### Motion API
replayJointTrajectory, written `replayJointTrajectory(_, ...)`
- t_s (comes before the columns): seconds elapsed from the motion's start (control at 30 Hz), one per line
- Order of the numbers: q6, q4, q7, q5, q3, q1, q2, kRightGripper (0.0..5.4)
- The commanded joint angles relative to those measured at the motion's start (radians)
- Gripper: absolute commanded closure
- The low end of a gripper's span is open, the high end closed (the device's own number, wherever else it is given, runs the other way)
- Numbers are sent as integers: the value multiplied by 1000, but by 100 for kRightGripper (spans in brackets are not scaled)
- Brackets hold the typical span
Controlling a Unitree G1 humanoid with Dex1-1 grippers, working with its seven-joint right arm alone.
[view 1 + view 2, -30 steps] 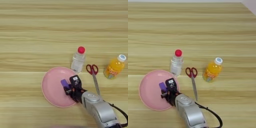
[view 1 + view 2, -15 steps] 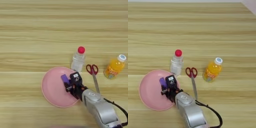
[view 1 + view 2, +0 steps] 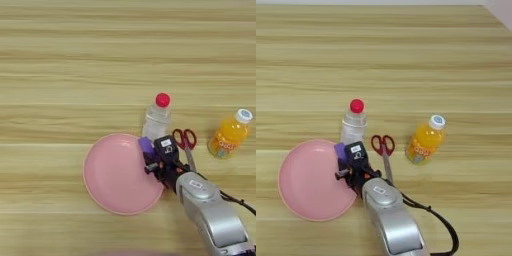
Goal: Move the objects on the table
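Observation:
My right gripper (image 3: 151, 156) reaches in from the bottom right on a silver forearm and is shut on the small purple block (image 3: 146, 145). The block hangs at the right rim of the round pink plate (image 3: 112, 175), just below the base of the clear bottle with the red cap (image 3: 157, 117). That bottle stands upright behind the gripper. The red-handled scissors (image 3: 186, 144) lie flat to the right of my fingers, blades pointing toward me and partly hidden by the forearm. In the right eye view the block (image 3: 340, 151) shows between plate (image 3: 306, 182) and bottle (image 3: 353, 125).
An orange juice bottle with a white cap (image 3: 227, 135) stands upright to the right of the scissors. The light wooden table (image 3: 75, 75) stretches wide behind and to the left of the plate.
My gripper has carried the purple block from the middle of the plate up and to the right, to the plate's rim near the bottle. The other things have stayed put.

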Motion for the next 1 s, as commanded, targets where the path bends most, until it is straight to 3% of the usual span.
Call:
replayJointTrajectory(0.03, -28, -73, -13, -3, -36, -57, -16, 398)
replayJointTrajectory(0.27, -18, -79, -7, -3, -66, -61, -36, 398)
replayJointTrajectory(1.0, 18, -151, 30, 20, -119, 23, -89, 398)
